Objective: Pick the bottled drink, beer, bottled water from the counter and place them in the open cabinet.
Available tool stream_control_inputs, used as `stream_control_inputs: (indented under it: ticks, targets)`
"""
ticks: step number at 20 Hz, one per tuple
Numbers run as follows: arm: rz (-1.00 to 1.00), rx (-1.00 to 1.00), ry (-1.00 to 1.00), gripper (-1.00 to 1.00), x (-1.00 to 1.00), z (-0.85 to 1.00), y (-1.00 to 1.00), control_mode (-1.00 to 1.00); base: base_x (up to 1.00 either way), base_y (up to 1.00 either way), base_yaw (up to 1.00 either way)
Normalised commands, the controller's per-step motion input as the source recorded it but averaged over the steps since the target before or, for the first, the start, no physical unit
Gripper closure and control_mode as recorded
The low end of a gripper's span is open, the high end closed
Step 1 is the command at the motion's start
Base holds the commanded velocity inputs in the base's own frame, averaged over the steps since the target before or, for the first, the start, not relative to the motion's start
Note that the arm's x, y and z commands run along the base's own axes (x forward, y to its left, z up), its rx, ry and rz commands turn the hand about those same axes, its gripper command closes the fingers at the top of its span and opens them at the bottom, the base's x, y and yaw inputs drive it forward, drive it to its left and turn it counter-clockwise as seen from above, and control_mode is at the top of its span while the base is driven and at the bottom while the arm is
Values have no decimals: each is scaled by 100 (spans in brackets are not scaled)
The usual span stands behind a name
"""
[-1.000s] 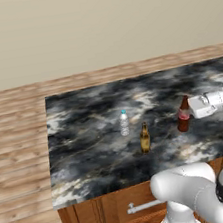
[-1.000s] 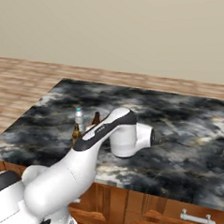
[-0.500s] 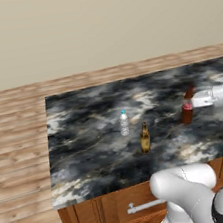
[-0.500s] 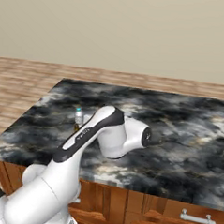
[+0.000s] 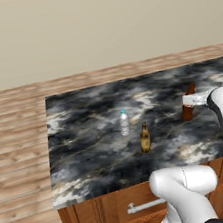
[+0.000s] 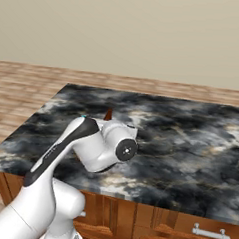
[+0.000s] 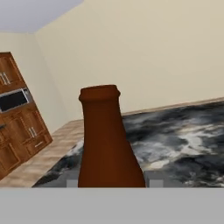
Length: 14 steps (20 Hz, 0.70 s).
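The bottled drink point(image 5: 187, 106), a tall dark red-brown bottle, leans slightly at the right of the marbled counter point(image 5: 87, 137). My gripper point(image 5: 190, 101) is shut on its body from the right. In the hand view the bottled drink point(image 7: 109, 144) rises between the two fingertips point(image 7: 72, 183). Its neck tip point(image 6: 108, 114) pokes up behind my arm in the right base view. The amber beer point(image 5: 145, 138) stands upright near the counter's middle. Just behind it to the left stands the bottled water point(image 5: 124, 122). The open cabinet is out of view.
Wooden floor lies left of and behind the counter point(image 6: 190, 146), with a beige wall beyond. A drawer with a grey handle point(image 5: 143, 206) sits under the front edge. Brown wall cabinets point(image 7: 15, 127) show far off in the hand view.
The gripper has carried the bottled drink a little to the right and upward, and the arm's elbow has swung round. The beer and the bottled water have stayed put.
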Motion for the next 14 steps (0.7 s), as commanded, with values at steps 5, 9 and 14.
stream_control_inputs:
  ticks: [5, 9, 14]
  targets:
    - [-29, -18, -6, 100, 0, 1, 0, -100, 0, 0, 0]
    - [-22, -19, -2, 100, -6, 0, 0, -100, 0, 0, 0]
    - [-13, -13, 0, 100, 0, 1, 0, -100, 0, 0, 0]
